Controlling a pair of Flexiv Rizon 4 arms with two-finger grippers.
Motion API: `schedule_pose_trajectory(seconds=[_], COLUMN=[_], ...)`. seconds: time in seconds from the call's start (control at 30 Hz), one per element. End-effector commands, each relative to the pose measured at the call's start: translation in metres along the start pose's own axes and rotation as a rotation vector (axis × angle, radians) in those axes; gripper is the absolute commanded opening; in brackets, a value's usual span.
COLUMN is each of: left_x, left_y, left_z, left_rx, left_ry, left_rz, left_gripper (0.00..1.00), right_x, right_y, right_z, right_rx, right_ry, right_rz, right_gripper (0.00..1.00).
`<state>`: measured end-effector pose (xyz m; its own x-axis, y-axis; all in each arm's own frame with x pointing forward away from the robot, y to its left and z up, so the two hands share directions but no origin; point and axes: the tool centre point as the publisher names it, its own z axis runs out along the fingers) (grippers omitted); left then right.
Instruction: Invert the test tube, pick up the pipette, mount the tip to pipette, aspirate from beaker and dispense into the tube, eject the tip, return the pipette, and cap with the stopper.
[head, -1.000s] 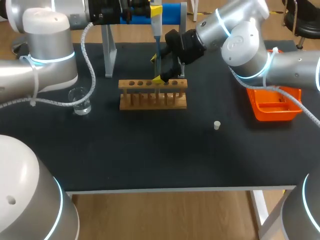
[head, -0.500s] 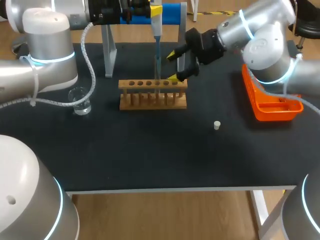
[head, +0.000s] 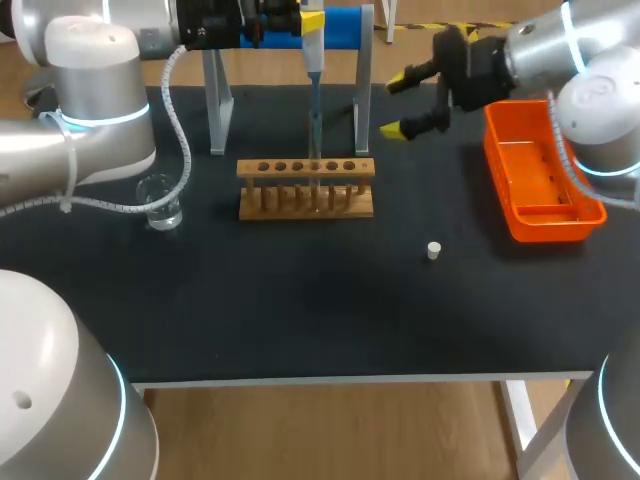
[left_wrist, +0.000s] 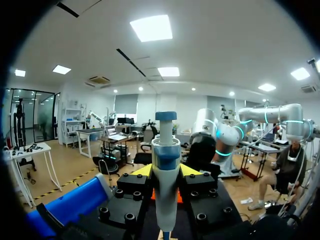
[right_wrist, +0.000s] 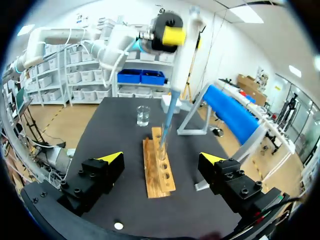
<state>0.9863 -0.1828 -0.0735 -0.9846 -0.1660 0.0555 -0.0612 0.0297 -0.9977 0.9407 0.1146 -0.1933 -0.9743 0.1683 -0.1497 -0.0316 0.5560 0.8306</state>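
Desk (head: 300, 310): black, your rack (head: 306, 190) at centre.
Left gripper (left_wrist: 165, 172): clamps the pipette (head: 313, 62) over it.
Right gripper (head: 395, 105): spread wide, empty, near your tray (head: 546, 233).

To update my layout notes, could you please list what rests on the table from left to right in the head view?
Beaker → wooden test tube rack → white stopper → orange tray.
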Motion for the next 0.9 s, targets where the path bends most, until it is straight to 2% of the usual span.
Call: schedule_pose_trajectory(seconds=[0.03, 0.13, 0.77, 0.9], left_x=[0.001, 0.001, 0.001, 0.001], left_y=[0.0, 0.0, 0.0, 0.0], left_z=[0.0, 0.0, 0.0, 0.0], left_rx=[0.004, 0.004, 0.004, 0.004], left_ry=[-0.005, -0.005, -0.005, -0.005], left_rz=[0.001, 0.001, 0.001, 0.001], left_gripper=[0.0, 0.0, 0.0, 0.0], right_x=[0.013, 0.015, 0.015, -0.001], right_y=[0.037, 0.062, 0.062, 0.084], right_z=[-0.076, -0.09, -0.09, -0.09], right_rx=[0.023, 0.017, 0.017, 0.011], right_ry=[-0.075, -0.112, -0.112, -0.113], right_rz=[0.002, -0.003, -0.003, -0.007], right_gripper=[1.0, 1.0, 1.0, 1.0])
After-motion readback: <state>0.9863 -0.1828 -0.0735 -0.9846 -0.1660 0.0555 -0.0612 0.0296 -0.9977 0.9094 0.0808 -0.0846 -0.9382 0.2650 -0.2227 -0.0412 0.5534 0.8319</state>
